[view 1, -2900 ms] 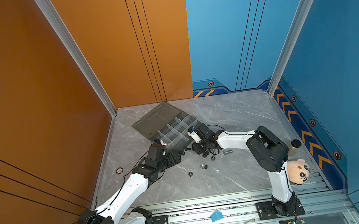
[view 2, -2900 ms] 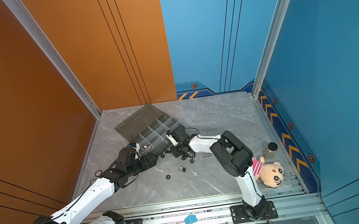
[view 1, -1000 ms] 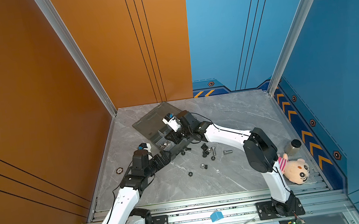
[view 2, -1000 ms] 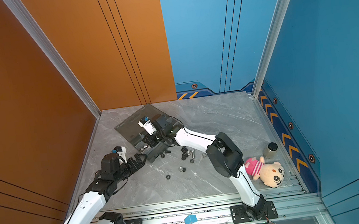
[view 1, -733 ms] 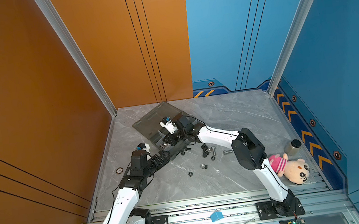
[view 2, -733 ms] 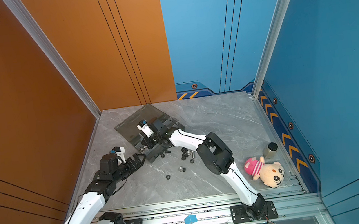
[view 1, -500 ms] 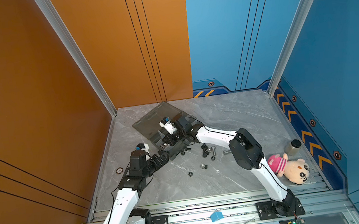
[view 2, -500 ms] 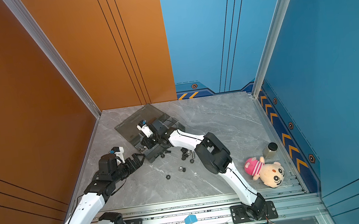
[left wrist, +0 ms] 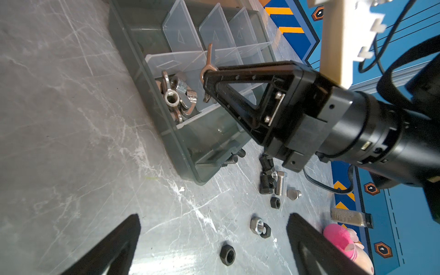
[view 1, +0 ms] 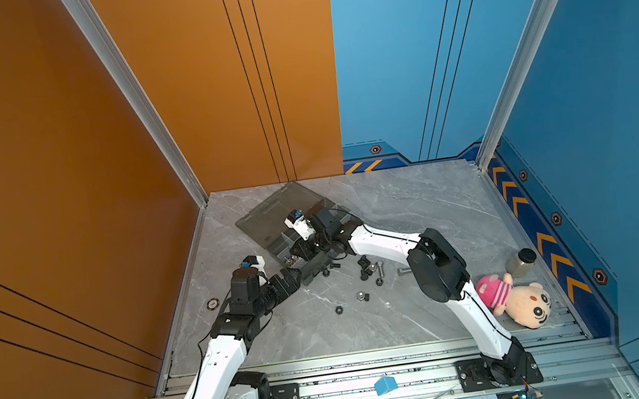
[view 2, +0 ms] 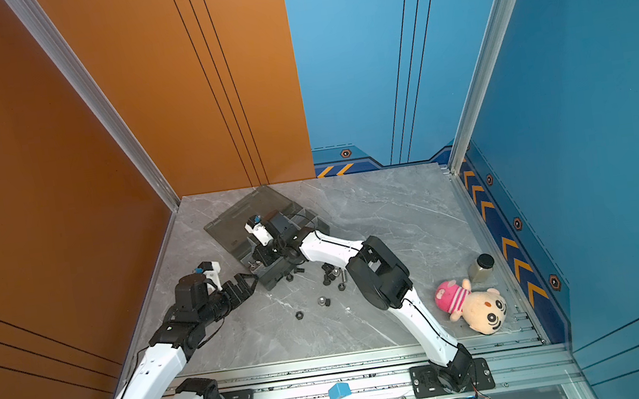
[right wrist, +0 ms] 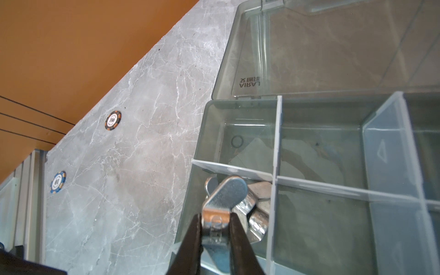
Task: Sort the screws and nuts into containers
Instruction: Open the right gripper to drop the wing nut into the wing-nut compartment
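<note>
One silver wing nut (right wrist: 226, 192) is clamped between the jaws of the right gripper (right wrist: 215, 221) and is held just above the middle compartment (right wrist: 228, 168) at the left end of the smoky-grey organizer box (left wrist: 166, 133), where several more wing nuts (left wrist: 177, 95) are already heaped. The lid (right wrist: 333, 47) is laid flat on the marble-patterned table (left wrist: 71, 119) behind the box. The left gripper (left wrist: 213, 217) is spread wide and empty, and is poised low over the table just beside a corner of the box. Loose hardware is left on the table near the box: black screws (left wrist: 265, 181), a silver hex bolt (left wrist: 280, 183), a black nut (left wrist: 227, 254) and a silver nut (left wrist: 259, 227).

The placing of a nut is judged to be the step in hand, with the sorting far from finished. For the next move, the jaws need to be released so that the wing nut is dropped onto the heap. The drop should be kept inside the clear dividers, since a wing could be caught on an edge. Afterwards, a piece from the table is to be fetched.
</note>
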Tool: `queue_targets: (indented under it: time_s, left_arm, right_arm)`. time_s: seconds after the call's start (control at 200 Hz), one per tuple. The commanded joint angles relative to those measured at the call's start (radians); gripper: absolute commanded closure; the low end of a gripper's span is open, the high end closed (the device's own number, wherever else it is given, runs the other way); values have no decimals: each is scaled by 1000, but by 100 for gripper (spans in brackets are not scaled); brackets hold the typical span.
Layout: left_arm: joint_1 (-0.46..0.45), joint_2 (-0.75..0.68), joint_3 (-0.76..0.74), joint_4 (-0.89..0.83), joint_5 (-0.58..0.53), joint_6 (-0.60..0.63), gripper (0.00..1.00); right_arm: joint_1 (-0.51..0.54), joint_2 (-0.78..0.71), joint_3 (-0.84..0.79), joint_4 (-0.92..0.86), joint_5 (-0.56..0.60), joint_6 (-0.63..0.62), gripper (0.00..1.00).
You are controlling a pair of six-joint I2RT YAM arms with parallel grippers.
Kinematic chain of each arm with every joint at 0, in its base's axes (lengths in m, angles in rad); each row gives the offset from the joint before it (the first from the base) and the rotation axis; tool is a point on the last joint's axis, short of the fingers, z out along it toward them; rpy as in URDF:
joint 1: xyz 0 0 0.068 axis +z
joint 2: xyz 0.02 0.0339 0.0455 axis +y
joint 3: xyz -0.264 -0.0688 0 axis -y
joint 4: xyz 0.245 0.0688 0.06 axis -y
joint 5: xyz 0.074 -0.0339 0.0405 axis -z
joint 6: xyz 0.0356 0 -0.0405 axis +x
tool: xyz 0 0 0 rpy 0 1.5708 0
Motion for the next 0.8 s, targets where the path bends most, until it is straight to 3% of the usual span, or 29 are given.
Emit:
queue_targets:
  time_s: [0.0,0.405,0.641,0.796]
  left_arm:
    - [11,-12,-20,-16,22,14,2]
    - [13,-19,-20,-23,16,15,2]
    - [-8,-23,-12,-82,-20,37,2]
    - [-85,-5,4,-103,-91,59,2]
  right_arm:
    - [6,14,27,-26,21,8,75]
    - [-6,-37,-17,-27,16,11,70]
    - [-43,-200,-198,20,29,38,68]
    - [-69,-328,-310,-5,40,35,66]
